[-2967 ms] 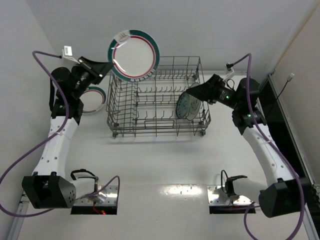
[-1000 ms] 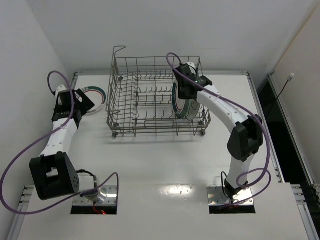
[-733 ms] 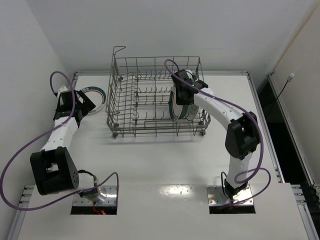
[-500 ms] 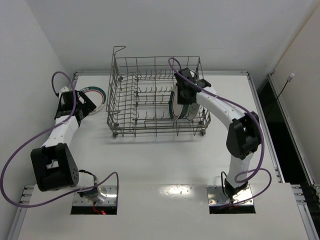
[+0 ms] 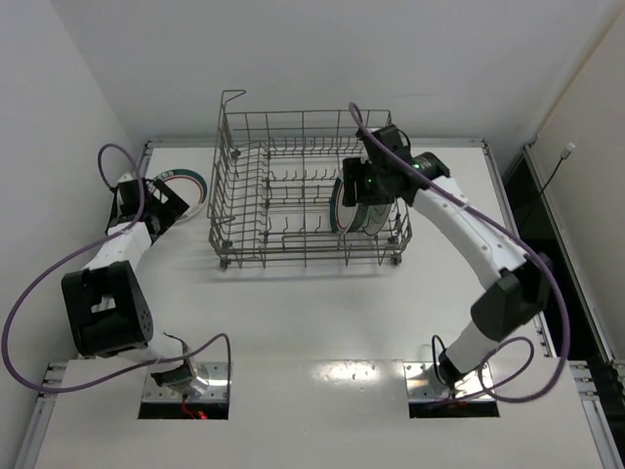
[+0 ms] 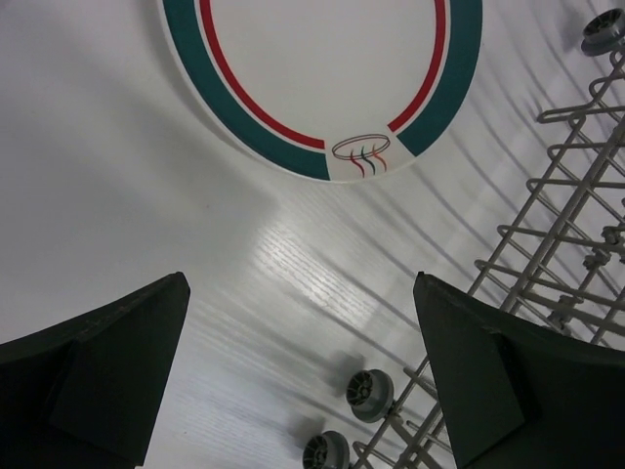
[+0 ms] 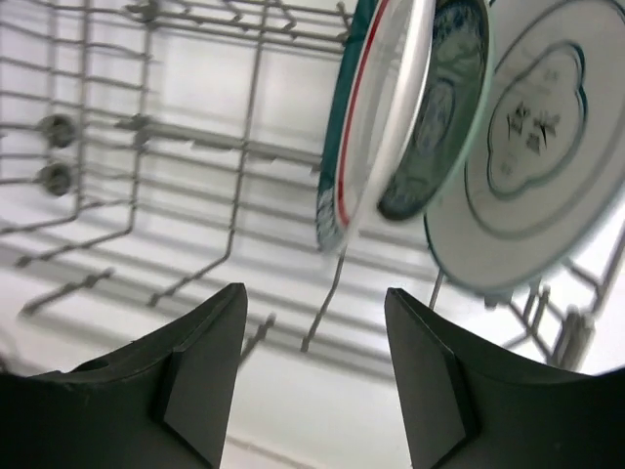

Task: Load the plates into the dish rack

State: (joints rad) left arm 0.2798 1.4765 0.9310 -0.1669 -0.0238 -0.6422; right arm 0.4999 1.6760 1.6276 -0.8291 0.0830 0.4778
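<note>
The grey wire dish rack stands mid-table. Three plates stand upright in its right end: a green-and-red banded plate, a small teal-blue patterned one behind it, and a white teal-edged one. My right gripper hangs open just above them, holding nothing. Another banded plate lies flat on the table left of the rack. My left gripper is open low over the table just short of it, fingers apart from its rim.
The rack's small wheels and lower wires sit close to my left gripper's right finger. A raised handle rises at the rack's back left corner. Walls close in at the left and back.
My right gripper has opened and let go of the banded plate standing in the rack. The left arm has come down low and its gripper has opened.
</note>
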